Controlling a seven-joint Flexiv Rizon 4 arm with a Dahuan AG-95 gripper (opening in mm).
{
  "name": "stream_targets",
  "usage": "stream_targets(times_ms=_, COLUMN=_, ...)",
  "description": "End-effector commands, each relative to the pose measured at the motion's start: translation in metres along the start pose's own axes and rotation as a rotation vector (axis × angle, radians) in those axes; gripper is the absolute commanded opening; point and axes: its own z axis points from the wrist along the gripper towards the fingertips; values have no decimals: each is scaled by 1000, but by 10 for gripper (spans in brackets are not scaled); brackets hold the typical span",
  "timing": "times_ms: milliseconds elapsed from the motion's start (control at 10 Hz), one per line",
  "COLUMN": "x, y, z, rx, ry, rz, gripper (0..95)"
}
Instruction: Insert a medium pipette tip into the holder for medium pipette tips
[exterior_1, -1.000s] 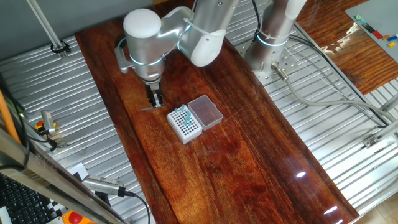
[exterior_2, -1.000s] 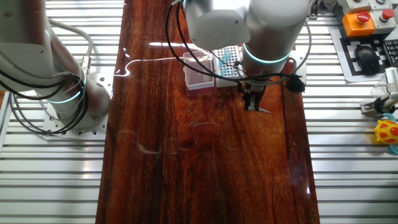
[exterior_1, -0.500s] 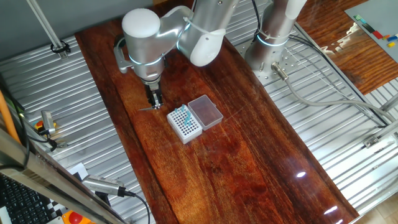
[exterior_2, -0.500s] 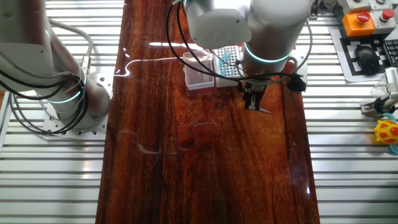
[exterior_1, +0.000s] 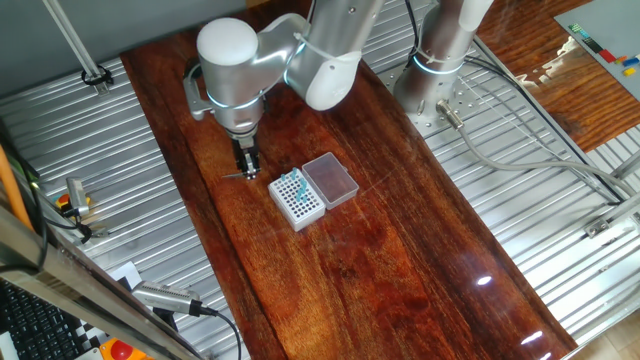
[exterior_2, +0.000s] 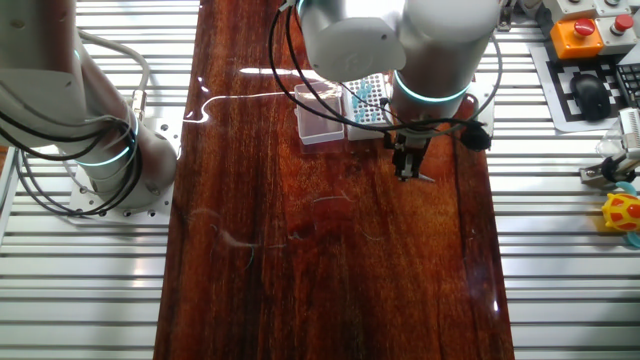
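The medium pipette tip (exterior_1: 232, 176) is a thin greyish sliver lying flat on the wooden table, left of the holder. It also shows in the other fixed view (exterior_2: 425, 179). My gripper (exterior_1: 248, 171) points straight down at table level, its fingers drawn close together on the tip's near end; it also shows in the other fixed view (exterior_2: 405, 173). The holder (exterior_1: 297, 198) is a small white box with a hole grid and a few teal tips, its clear lid (exterior_1: 331, 180) open beside it. In the other fixed view the holder (exterior_2: 370, 100) is partly hidden behind my arm.
A second arm's base (exterior_1: 437, 75) stands on the metal surface at the back right, also seen in the other view (exterior_2: 105, 160). Cables (exterior_1: 520, 160) run along the ridged metal. A control pad with buttons (exterior_2: 590, 40) lies off the table.
My gripper's fingers have opened slightly at the pipette tip's end. The arm has barely shifted; the tip still lies on the table.
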Motion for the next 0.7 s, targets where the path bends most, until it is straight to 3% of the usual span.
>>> stream_targets(times_ms=100, x=1, y=0, z=-1, rx=0, ry=3, rz=7, gripper=190)
stream_targets(times_ms=200, x=1, y=0, z=-1, rx=0, ry=8, rz=3, gripper=0)
stream_targets(times_ms=700, x=3, y=-1, z=-2, rx=12, ry=17, rz=-41, gripper=0)
